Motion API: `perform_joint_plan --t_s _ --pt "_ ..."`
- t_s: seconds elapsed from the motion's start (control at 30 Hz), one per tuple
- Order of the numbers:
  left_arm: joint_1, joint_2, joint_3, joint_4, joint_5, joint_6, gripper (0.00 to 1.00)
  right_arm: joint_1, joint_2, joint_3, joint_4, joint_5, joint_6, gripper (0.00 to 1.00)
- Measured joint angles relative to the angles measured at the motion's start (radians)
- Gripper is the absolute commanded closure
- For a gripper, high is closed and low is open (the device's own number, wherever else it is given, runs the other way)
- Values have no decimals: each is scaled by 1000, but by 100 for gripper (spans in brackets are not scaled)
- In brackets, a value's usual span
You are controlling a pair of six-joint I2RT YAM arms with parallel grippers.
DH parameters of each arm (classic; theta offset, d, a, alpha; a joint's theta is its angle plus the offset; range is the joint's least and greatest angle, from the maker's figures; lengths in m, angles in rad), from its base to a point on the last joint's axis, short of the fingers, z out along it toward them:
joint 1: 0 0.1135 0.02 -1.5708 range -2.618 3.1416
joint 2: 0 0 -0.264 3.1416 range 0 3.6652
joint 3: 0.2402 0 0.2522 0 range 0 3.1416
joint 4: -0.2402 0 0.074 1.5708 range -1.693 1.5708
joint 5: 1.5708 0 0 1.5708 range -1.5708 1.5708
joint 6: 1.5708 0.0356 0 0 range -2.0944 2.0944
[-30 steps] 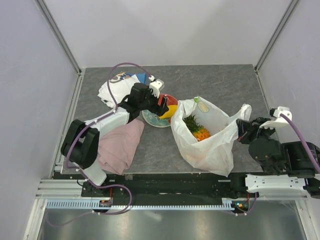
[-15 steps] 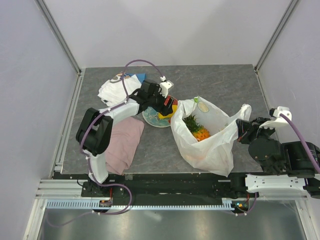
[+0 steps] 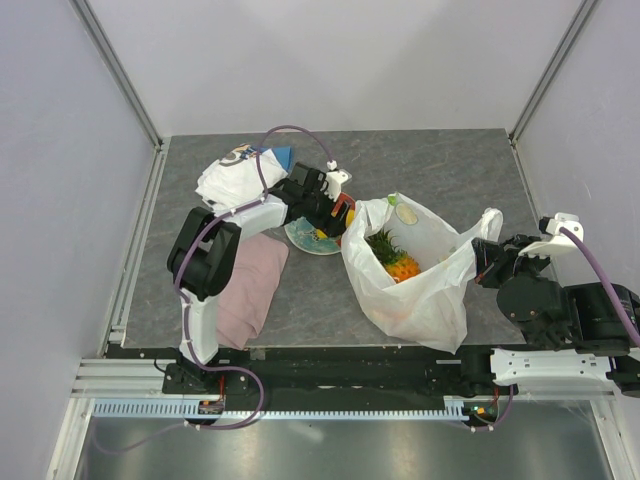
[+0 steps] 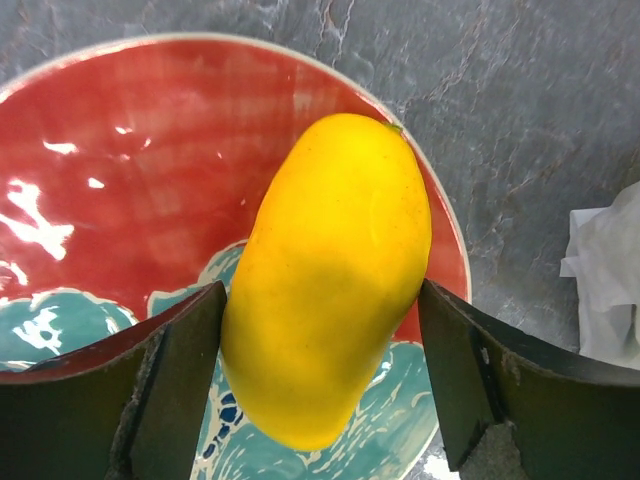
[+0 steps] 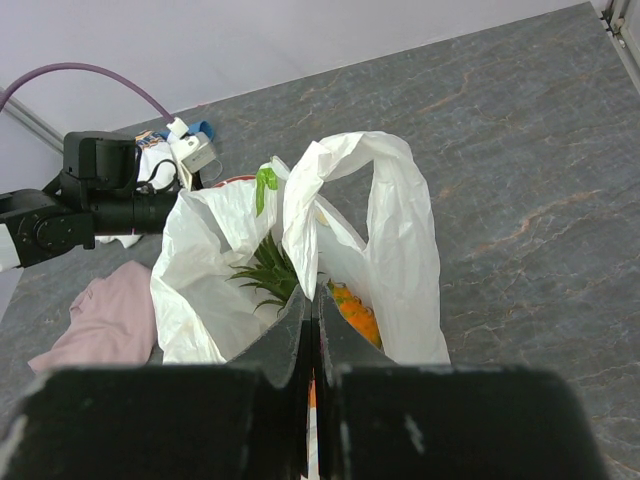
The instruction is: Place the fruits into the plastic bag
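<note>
A yellow mango lies on the red-and-teal plate. My left gripper is down over it, with one finger against each side. In the top view this gripper is at the plate's right edge, next to the bag. The white plastic bag stands open with the orange pineapple inside. My right gripper is shut on the bag's near rim and holds it up. The pineapple's green crown shows in the bag's mouth. The other fruits are hidden.
A white folded cloth lies at the back left. A pink cloth lies left of the bag, under my left arm. Metal frame posts and white walls bound the grey table.
My left arm has lowered over the plate and settled its fingers around the mango. The right gripper and the bag have not moved.
</note>
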Motion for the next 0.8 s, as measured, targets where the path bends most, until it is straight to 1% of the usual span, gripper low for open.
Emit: perform_joint_plan --t_s 0.13,0.17,0.53,0.63,0.7,0.8 --pt "0 7 2 -3 0 -1 35 0 0 0 0 0 0 100" --pt "0 7 3 -5 0 0 36 0 0 0 0 0 0 100" --pt "0 6 6 -12 -3 -5 37 0 -9 -2 0 -5 11 100" --pt "4 -13 2 -18 -14 -36 37 0 -14 -3 0 -8 11 100" --pt "10 -63 -21 -9 -26 -83 37 0 -15 -3 0 -8 12 100" --pt "23 -203 -78 21 -31 -163 37 0 -15 -3 0 -9 14 100"
